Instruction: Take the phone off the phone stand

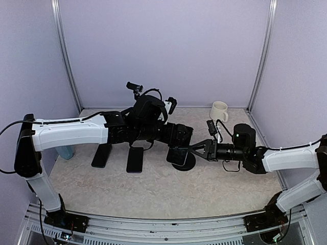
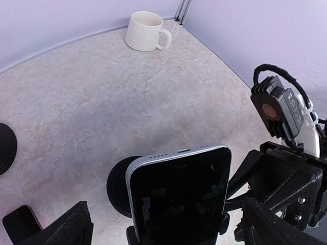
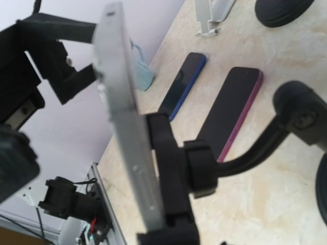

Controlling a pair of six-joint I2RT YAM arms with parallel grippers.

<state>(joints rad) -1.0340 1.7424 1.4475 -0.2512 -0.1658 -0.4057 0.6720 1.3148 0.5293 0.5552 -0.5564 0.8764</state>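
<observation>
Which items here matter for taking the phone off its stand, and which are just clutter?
Job: phone, phone stand, left gripper, right gripper.
Lying about: white mug, blue phone, pink phone.

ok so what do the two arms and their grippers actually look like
Both are built alike: the left arm and right arm have white shells on the long links, with black joints and bases. The left gripper and right gripper are all black and angular. Thin black cables trail along them, and a green light glows near the right wrist.
</observation>
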